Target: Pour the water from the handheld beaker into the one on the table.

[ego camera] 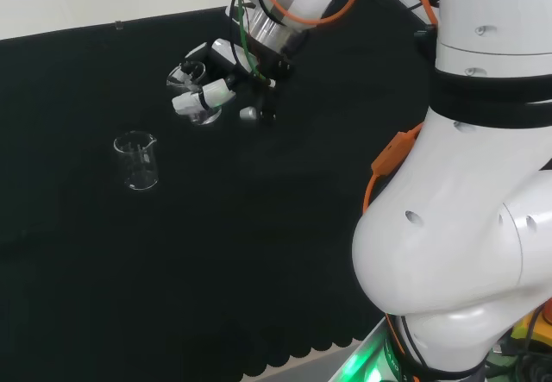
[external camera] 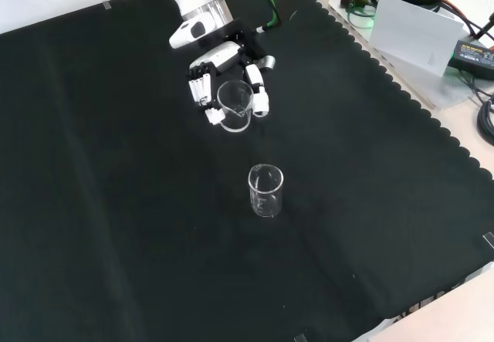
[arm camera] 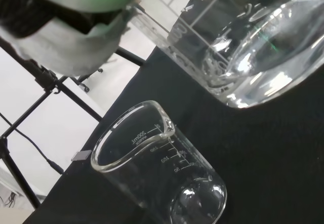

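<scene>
Hand (external camera: 224, 76) wrapped around a glass cup (external camera: 235, 106), fingers curled on both sides so no slipping. Held up above the black cloth (external camera: 116, 226), tipped a bit. Second cup (external camera: 265, 191) standing upright nearer in the front view, apart, waiting for water.

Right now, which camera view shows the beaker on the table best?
The wrist view: the standing beaker is close and large, with its spout and scale marks visible. In the front view and head view it is small, upright and apart from the hand.
</scene>
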Tool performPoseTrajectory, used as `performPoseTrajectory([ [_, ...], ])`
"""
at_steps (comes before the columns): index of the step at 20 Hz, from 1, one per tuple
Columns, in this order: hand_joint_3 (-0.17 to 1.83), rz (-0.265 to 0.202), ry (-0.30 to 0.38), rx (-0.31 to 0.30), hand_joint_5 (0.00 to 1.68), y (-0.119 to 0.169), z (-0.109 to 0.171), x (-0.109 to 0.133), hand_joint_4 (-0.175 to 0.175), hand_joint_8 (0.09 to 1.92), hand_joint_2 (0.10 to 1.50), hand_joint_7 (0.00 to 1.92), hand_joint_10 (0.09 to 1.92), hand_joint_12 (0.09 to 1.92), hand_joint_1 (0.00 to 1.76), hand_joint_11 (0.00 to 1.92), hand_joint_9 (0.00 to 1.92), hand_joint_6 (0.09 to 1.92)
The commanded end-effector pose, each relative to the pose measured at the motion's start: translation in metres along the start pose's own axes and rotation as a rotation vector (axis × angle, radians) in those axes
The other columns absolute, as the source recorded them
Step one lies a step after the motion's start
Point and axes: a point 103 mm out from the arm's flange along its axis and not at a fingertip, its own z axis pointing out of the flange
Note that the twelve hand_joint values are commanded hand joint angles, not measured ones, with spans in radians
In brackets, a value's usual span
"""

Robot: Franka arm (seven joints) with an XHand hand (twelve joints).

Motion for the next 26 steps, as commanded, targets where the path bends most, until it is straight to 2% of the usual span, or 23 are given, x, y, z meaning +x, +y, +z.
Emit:
performPoseTrajectory([
  [1,0.47,-0.003,-0.059,0.035,1.41,-0.001,0.002,0.009,0.117,0.09,0.71,1.80,0.09,0.76,1.16,1.31,1.68,0.35],
  [8,0.49,-0.002,-0.163,0.060,1.41,0.002,0.007,0.019,0.121,0.09,0.70,1.80,0.09,0.77,1.16,1.31,1.69,0.35],
  [26,0.50,0.003,-0.338,0.164,1.41,0.004,0.013,0.030,0.116,0.09,0.70,1.81,0.09,0.77,1.16,1.31,1.69,0.36],
])
